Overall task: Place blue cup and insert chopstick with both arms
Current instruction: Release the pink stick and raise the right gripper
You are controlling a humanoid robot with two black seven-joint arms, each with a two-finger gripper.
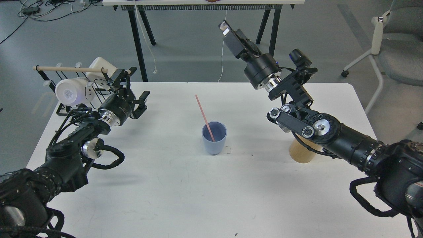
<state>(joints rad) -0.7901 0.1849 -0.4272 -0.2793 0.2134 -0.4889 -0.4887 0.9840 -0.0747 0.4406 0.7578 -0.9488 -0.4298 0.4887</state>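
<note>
The blue cup (pixel 214 142) stands upright in the middle of the white table (pixel 185 195). One pink chopstick (pixel 204 116) rests in it and leans up to the left, free of any gripper. My right gripper (pixel 225 27) is raised high above the table's far edge, up and to the right of the cup, open and empty. My left gripper (pixel 137 84) is open and empty at the left, beside the dish rack (pixel 62 107) and well apart from the cup.
The black wire rack at the far left holds two white mugs (pixel 70 94) and a wooden rod. A tan wooden cylinder (pixel 300 154) stands on the right, partly under my right arm. A trestle table's legs stand behind the table.
</note>
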